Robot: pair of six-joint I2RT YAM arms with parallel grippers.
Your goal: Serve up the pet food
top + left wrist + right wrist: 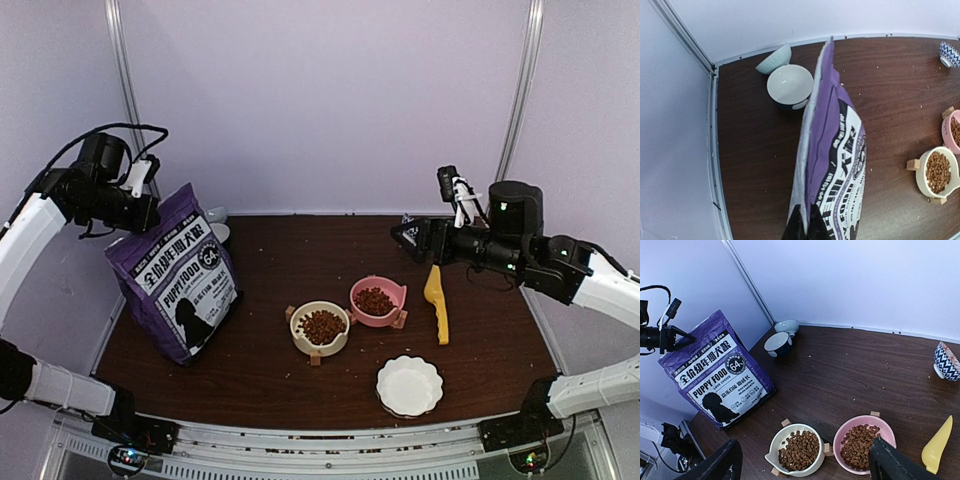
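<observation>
Left gripper (805,222) is pinched shut on the top edge of the purple bag (832,150), keeping it upright, probably against tipping; I cannot tell whether the bag's mouth is open. Right gripper (408,238) is wide and empty above the table (270,260). Pet food (321,326) fills the cream bowl (300,342) and pink bowl (395,290). The yellow scoop (437,303) lies beside them.

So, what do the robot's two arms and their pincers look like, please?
The left arm and the right arm both have white tubular links joined by black motor housings. A black cable loops over the left wrist. Each wrist carries a small white bracket. The left pincer and the right pincer are black, with flat dark fingers.
</observation>
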